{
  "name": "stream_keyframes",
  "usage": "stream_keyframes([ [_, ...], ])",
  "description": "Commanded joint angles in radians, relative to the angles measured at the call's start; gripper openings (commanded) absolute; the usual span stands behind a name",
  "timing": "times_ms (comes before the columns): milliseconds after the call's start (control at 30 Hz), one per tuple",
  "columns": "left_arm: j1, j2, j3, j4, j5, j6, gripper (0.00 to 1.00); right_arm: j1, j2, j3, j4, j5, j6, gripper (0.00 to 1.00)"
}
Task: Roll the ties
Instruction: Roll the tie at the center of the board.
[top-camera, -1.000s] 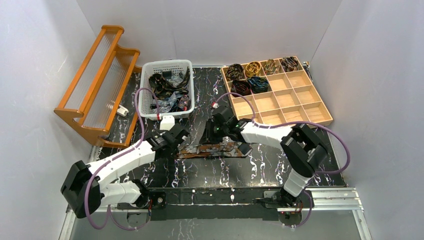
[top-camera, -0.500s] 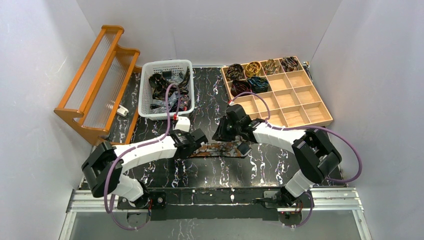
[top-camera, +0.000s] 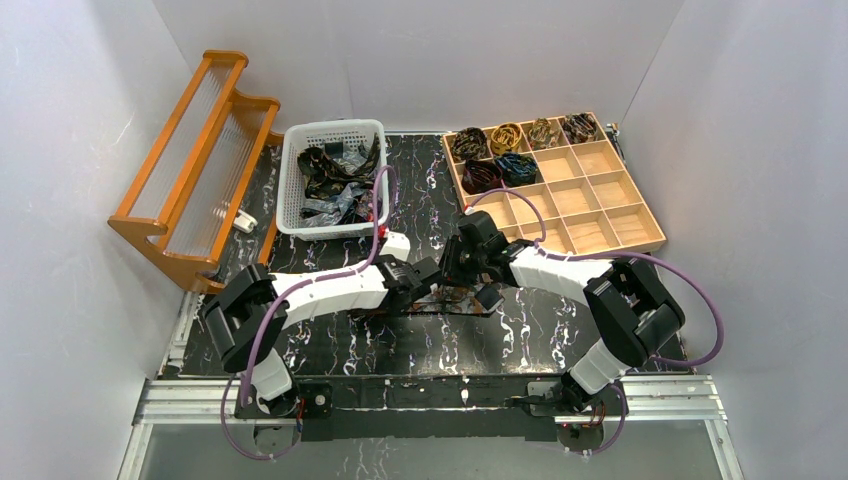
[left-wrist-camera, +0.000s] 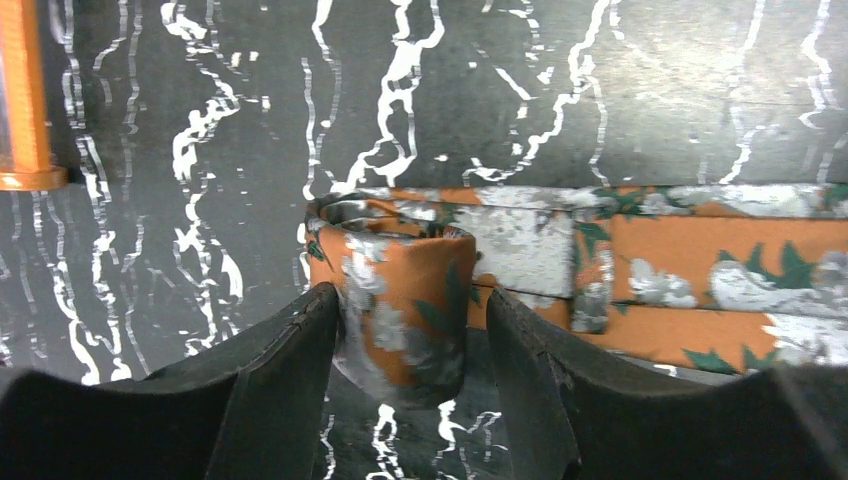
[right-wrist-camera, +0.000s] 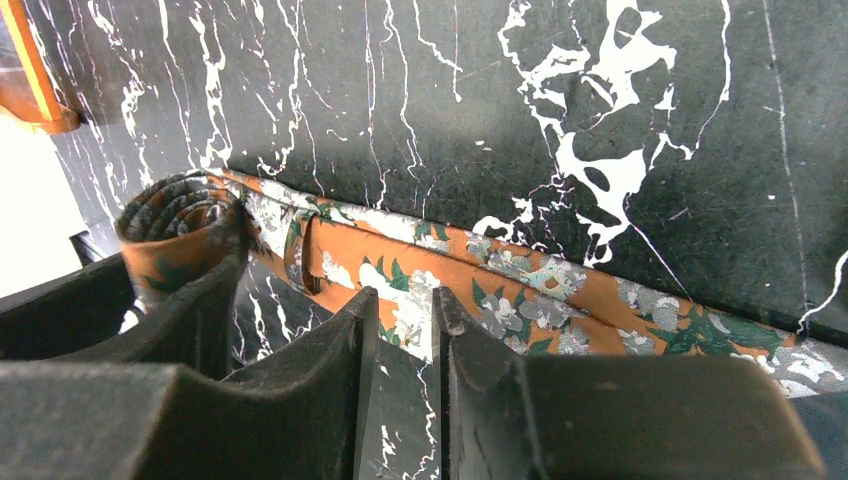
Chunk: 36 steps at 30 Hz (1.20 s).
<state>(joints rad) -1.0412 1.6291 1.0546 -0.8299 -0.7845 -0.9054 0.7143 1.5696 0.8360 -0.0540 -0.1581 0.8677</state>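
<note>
An orange-brown tie with grey flowers (left-wrist-camera: 700, 270) lies flat on the black marble table (top-camera: 330, 335). Its left end is wound into a small coil (left-wrist-camera: 400, 295). My left gripper (left-wrist-camera: 412, 340) is opening around this coil, which stands on edge between the fingers. In the top view the left gripper (top-camera: 420, 281) sits at the table's middle. My right gripper (right-wrist-camera: 405, 315) is nearly closed, empty, with its fingertips (right-wrist-camera: 362, 310) at the flat strip (right-wrist-camera: 520, 280) just right of the coil (right-wrist-camera: 170, 225). In the top view it (top-camera: 456, 272) is close beside the left one.
A white basket (top-camera: 333, 130) of loose ties (top-camera: 335, 180) stands at the back left. A wooden compartment tray (top-camera: 600, 200) at the back right holds several rolled ties (top-camera: 510, 140). A wooden rack (top-camera: 190, 170) leans at the left wall.
My left gripper has moved right along the tie and the flat strip showing has grown shorter. My right gripper has moved right.
</note>
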Motion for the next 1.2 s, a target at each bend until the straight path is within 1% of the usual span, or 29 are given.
stream_keyframes([
  [0, -0.005, 0.003, 0.03, 0.078, 0.063, 0.035, 0.56, -0.008, -0.031, 0.001, 0.015, -0.017, -0.011, 0.35],
  [67, -0.005, -0.002, 0.017, 0.129, 0.111, 0.057, 0.58, -0.009, -0.034, 0.004, 0.004, -0.018, -0.015, 0.35],
  [233, -0.005, -0.002, -0.008, 0.208, 0.197, 0.102, 0.59, -0.014, -0.039, 0.005, -0.003, -0.018, -0.017, 0.36],
  [400, -0.004, -0.013, -0.011, 0.234, 0.209, 0.114, 0.6, -0.016, -0.028, 0.025, -0.001, -0.054, -0.031, 0.37],
  [533, -0.003, -0.085, 0.023, 0.237, 0.202, 0.119, 0.69, -0.016, -0.028, 0.037, 0.035, -0.112, -0.06, 0.44],
  [633, -0.003, -0.183, 0.04, 0.241, 0.18, 0.138, 0.76, -0.016, -0.034, 0.04, 0.072, -0.146, -0.067, 0.49],
  [733, 0.017, -0.301, 0.008, 0.243, 0.162, 0.143, 0.82, -0.013, -0.024, 0.045, 0.12, -0.203, -0.058, 0.52],
  [800, 0.053, -0.376, -0.042, 0.249, 0.181, 0.145, 0.85, -0.007, -0.007, 0.053, 0.144, -0.236, -0.051, 0.55],
  [867, 0.12, -0.449, -0.112, 0.263, 0.232, 0.146, 0.86, 0.013, 0.015, 0.071, 0.145, -0.237, -0.049, 0.58],
  [967, 0.26, -0.547, -0.229, 0.301, 0.357, 0.155, 0.87, 0.05, 0.056, 0.104, 0.143, -0.23, -0.04, 0.62],
  [1100, 0.436, -0.669, -0.37, 0.393, 0.536, 0.182, 0.91, 0.09, 0.117, 0.141, 0.136, -0.223, -0.028, 0.63],
  [1167, 0.508, -0.685, -0.424, 0.435, 0.638, 0.19, 0.92, 0.095, 0.15, 0.165, 0.122, -0.233, -0.027, 0.62],
])
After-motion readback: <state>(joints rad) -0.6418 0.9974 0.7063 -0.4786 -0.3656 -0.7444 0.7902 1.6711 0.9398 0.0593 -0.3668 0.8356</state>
